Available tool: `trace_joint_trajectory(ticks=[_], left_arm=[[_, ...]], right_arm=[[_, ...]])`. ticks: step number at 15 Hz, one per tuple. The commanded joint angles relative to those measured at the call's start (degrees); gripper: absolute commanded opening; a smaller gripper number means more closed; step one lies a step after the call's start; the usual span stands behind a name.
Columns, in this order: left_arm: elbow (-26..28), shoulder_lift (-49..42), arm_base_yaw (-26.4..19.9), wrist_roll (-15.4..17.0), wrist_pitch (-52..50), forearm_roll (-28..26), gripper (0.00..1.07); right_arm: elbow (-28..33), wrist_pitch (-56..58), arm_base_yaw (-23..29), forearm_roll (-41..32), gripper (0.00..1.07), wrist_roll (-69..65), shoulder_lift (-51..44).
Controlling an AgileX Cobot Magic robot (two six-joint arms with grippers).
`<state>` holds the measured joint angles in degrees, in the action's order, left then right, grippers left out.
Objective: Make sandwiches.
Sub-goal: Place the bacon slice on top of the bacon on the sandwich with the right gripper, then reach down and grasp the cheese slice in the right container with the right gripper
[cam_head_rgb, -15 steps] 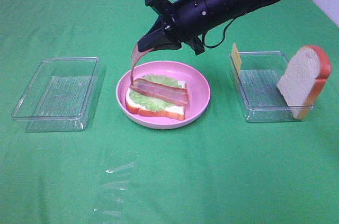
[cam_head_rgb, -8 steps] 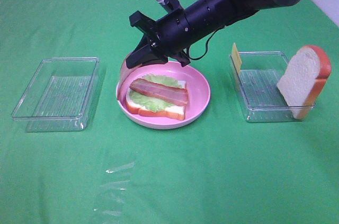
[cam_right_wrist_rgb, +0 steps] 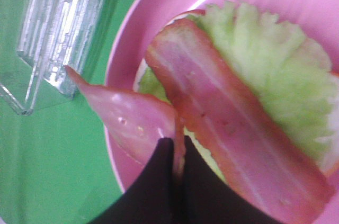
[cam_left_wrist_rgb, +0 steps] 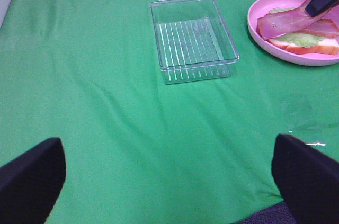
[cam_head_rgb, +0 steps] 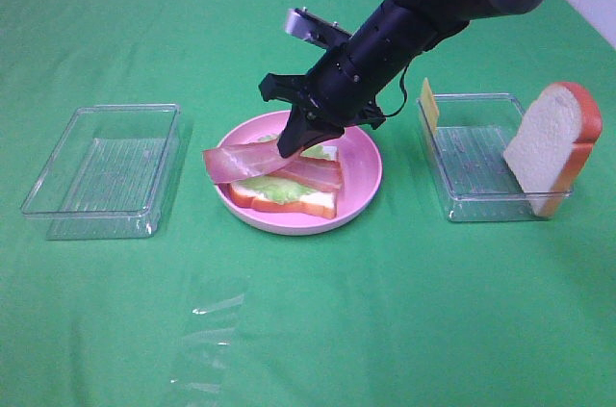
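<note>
Exterior high view puts the right gripper (cam_head_rgb: 292,145) low over the pink plate (cam_head_rgb: 364,186), jaws clenched on one end of a pink bacon slice (cam_head_rgb: 236,163), just above the open sandwich (cam_head_rgb: 289,197) that sits on that plate: bread, lettuce (cam_right_wrist_rgb: 265,60) and a first bacon strip (cam_head_rgb: 318,174). The held slice runs long-ways from the jaws toward the clear tray (cam_head_rgb: 101,171) on the left, its free end overhanging the plate's rim, so I judge it needs shifting back over the sandwich before release. The left gripper (cam_left_wrist_rgb: 167,144) hangs spread wide over green cloth (cam_left_wrist_rgb: 106,102), well apart from the plate; the right arm is nearer.
</note>
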<state>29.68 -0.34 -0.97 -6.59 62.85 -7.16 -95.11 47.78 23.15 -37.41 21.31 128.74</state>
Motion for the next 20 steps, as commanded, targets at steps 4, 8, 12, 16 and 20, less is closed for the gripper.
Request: trace_joint_trajectory(ticks=[4, 8, 12, 16, 20], left_arm=[[0.1, -1.3, -0.1, 0.5, -0.9, -0.2, 0.98], [0.1, -1.3, -0.1, 0.5, -0.9, -0.2, 0.98], [0.1, -1.3, -0.1, 0.5, -0.9, -0.2, 0.98], [0.1, -1.3, -0.1, 0.5, -0.9, -0.2, 0.98], [0.1, -1.3, -0.1, 0.4, -0.9, -0.2, 0.98]], right_arm=[[-0.5, -0.5, -0.2, 4.8, 0.00, -4.1, -0.2], [-0.5, -1.5, -0.2, 6.6, 0.06, -5.5, -0.2], [-0.5, -1.9, -0.1, 8.7, 0.65, -6.1, -2.2], [-0.5, -0.1, -0.1, 12.9, 0.99, -7.0, -6.0], [-6.6, 8.8, -0.1, 24.5, 0.99, -20.3, -10.0]])
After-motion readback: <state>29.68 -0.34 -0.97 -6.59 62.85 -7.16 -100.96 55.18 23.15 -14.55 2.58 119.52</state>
